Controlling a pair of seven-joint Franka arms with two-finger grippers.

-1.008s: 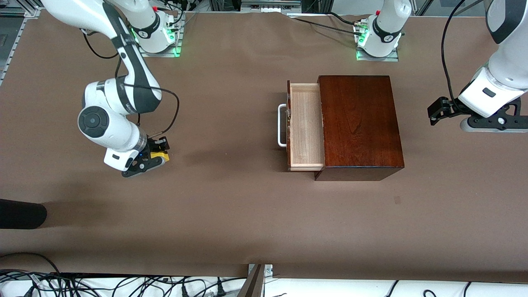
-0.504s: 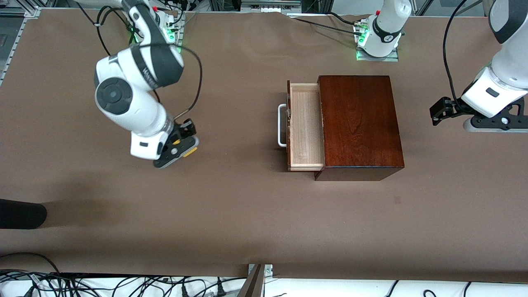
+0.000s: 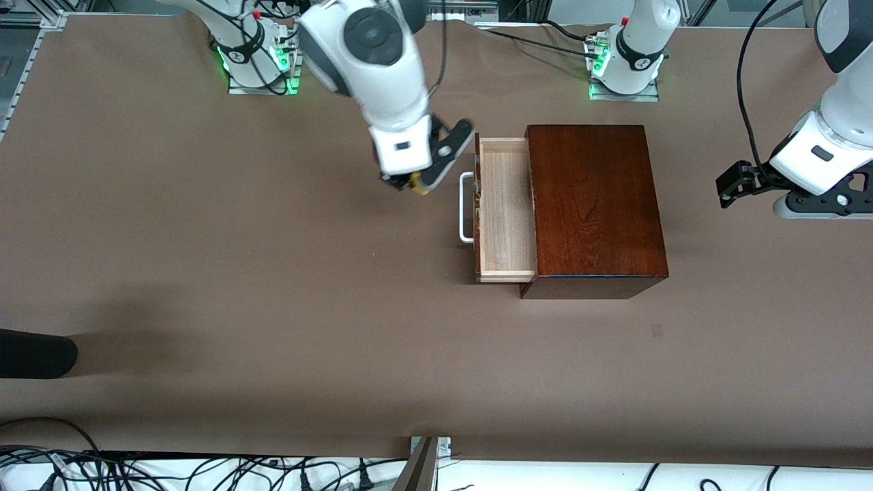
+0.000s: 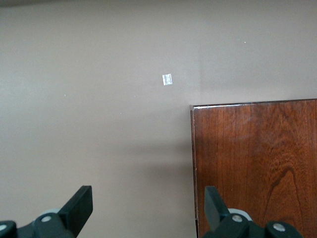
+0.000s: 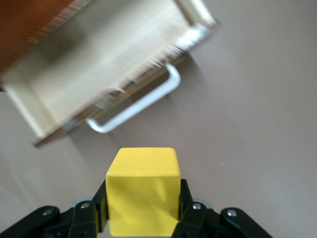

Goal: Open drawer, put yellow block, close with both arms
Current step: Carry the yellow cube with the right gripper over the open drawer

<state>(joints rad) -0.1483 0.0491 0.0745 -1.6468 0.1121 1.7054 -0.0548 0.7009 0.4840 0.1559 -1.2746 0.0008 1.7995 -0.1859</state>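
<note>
The drawer [image 3: 505, 208] stands pulled out of the dark mahogany box [image 3: 593, 204], its pale tray empty and its white handle [image 3: 466, 208] facing the right arm's end of the table. My right gripper [image 3: 419, 184] is shut on the yellow block [image 3: 419, 185] and holds it in the air over the table just beside the handle. In the right wrist view the block [image 5: 142, 191] sits between the fingers [image 5: 190, 208], with the tray [image 5: 104, 64] and handle [image 5: 138, 106] ahead. My left gripper [image 3: 728, 191] waits open and empty beside the box, which also shows in the left wrist view [image 4: 257, 163].
A black object [image 3: 34, 353] lies at the right arm's end of the table, nearer the camera. Cables [image 3: 204, 470] run along the table's near edge. A small white mark [image 4: 167, 79] is on the brown table cover.
My right gripper lifted the yellow block off the table at its own end and carried it across to just beside the drawer handle. The left arm barely moved.
</note>
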